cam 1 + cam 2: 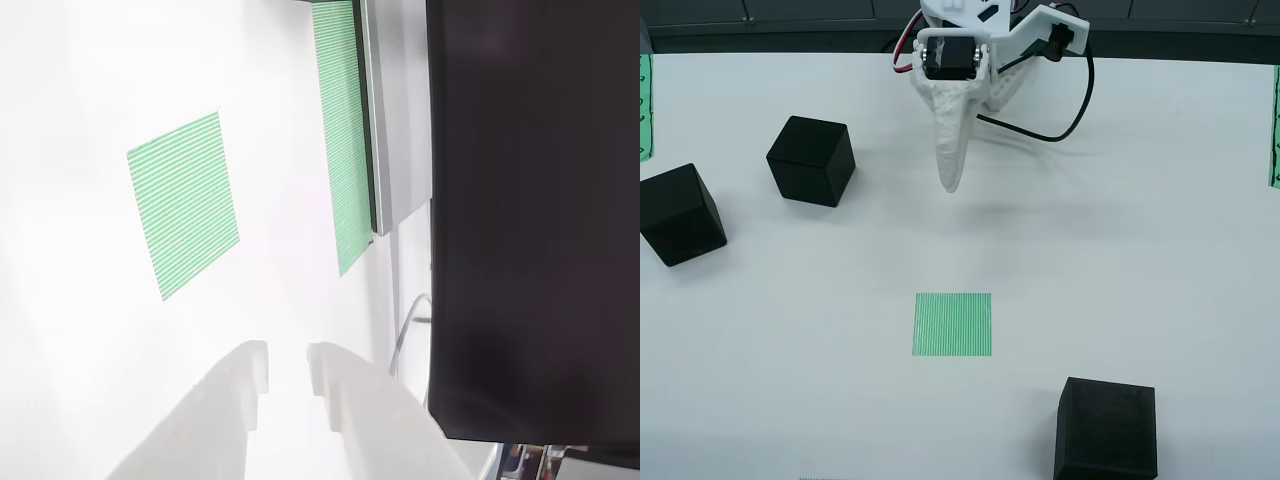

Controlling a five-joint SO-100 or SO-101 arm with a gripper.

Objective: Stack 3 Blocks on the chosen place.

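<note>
White table (1160,200) w/ the green striped square (953,324) near mid-surface, bare; three black cubes sit apart from it: one by the left edge (679,213), one just inboard of that (811,160), one near the front edge (1107,428), none stacked. Your gripper (952,180) hangs near the back edge, fingers (240,390) parted & holding nothing, so pick a cube (inboard-left looks nearest), square the jaws to its flat faces, drop low, then close. Nothing blocks the route to the square; mind the black cable (1060,125) trailing off the arm & the narrow green strip (340,130) beside the dark panel (535,210) in the wrist view, which isn't the target.
</note>
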